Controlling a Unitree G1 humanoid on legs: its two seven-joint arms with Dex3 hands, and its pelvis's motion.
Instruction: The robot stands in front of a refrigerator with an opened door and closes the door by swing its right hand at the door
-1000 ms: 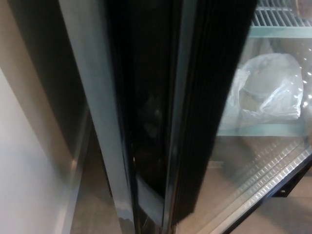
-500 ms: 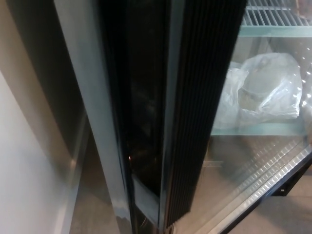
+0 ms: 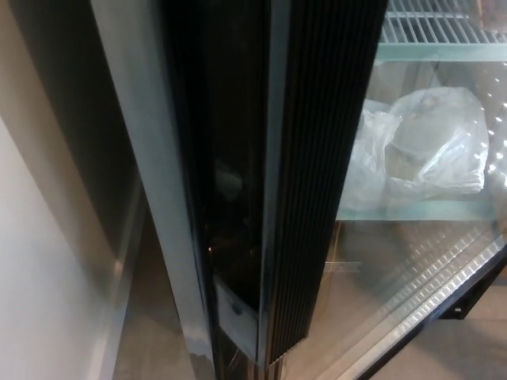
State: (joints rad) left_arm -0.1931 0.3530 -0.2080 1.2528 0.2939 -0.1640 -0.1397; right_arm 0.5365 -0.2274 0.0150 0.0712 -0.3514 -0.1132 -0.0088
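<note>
Head view: fridge door edge-on at centre, open.
Bag: on glass shelf, right.
Hands: none show.

The door hides part of the plastic bag.

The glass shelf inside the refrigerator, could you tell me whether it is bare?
No, a crumpled clear plastic bag lies on the glass shelf, below the wire rack and right of the ribbed black door edge.
</note>
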